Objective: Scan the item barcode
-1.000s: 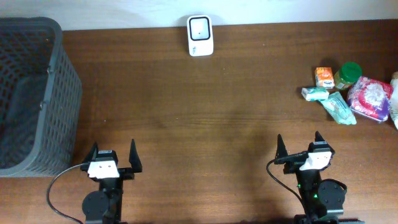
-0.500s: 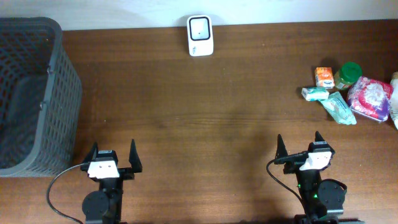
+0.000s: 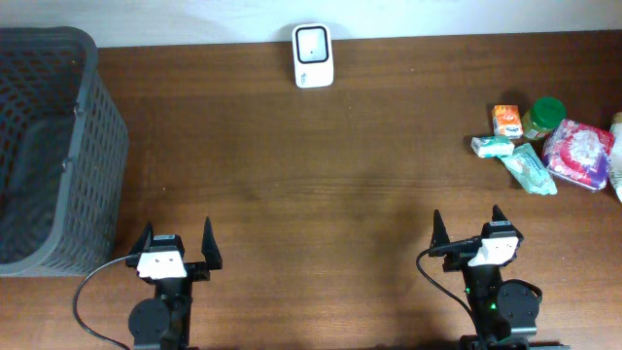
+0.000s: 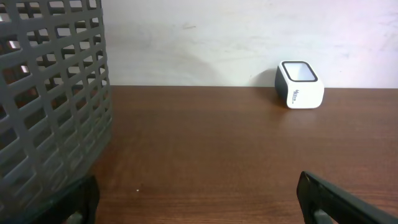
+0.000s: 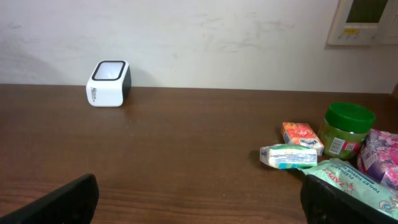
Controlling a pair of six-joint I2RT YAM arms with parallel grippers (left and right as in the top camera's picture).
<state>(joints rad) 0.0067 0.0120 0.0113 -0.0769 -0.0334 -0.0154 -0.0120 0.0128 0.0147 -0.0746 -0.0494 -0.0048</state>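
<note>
Nothing has shifted since the earlier frames: both arms sit parked at the near edge of the wooden table (image 3: 311,194). On its left side the left gripper (image 3: 177,233) stands with jaws spread wide and empty, and the right gripper (image 3: 467,224) likewise gapes wide, holding nothing. Beyond the right gripper, at the far right, lies a cluster of goods: a small orange box (image 3: 506,120) just beside a green-lidded jar (image 3: 544,116), a white-green packet (image 3: 492,146), a teal packet (image 3: 531,169) and a pink floral pack (image 3: 579,154). Well apart from them, the white barcode scanner (image 3: 313,55) stands at the far edge by the wall, and a dark grey mesh basket (image 3: 87,126) occupies the left side
</note>
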